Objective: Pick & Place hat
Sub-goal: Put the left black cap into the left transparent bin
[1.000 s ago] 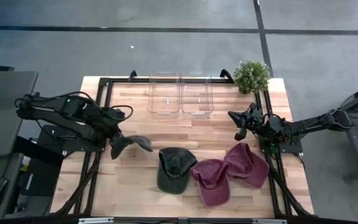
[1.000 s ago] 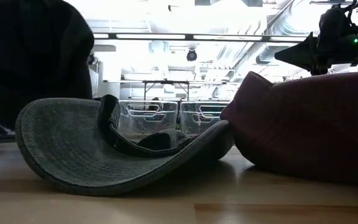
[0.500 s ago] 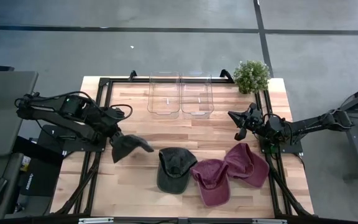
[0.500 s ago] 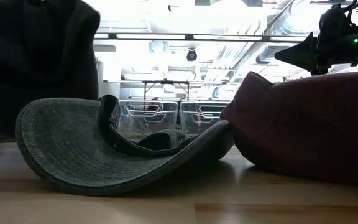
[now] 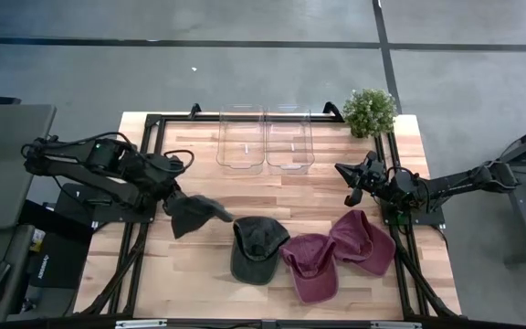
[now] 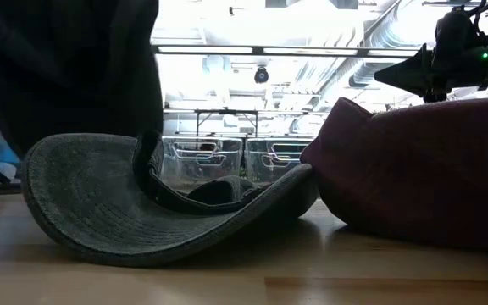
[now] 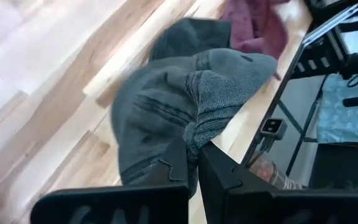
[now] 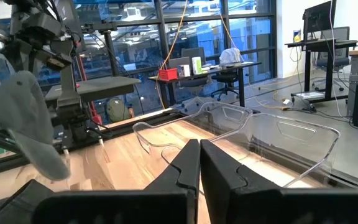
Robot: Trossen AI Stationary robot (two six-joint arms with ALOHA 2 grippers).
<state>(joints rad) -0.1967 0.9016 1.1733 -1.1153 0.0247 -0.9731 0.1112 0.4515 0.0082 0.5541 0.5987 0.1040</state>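
My left gripper is shut on a dark grey hat, which it carries above the table's left half, just left of a dark cap lying on the wood. In the low view the grey hat fills the upper left, behind the dark cap. Two maroon caps lie right of the dark cap. My right gripper is shut and holds nothing, hovering over the table's right side above the maroon caps. My left gripper pinches a bunched fold of the grey hat's cloth between its two fingers, coming from above on a slant. The hat hangs below the fingers, lifted off the table, with its brim pointing toward the dark cap.
Two clear bins stand side by side at the far edge, and a potted plant sits at the far right corner. Black frame rails run along the table's left and right sides. Bare wood lies between bins and caps.
My left gripper has risen a little, carrying the grey hat with it. The hat has swung and spread, and its brim now reaches nearer the dark cap. My right arm has kept still.
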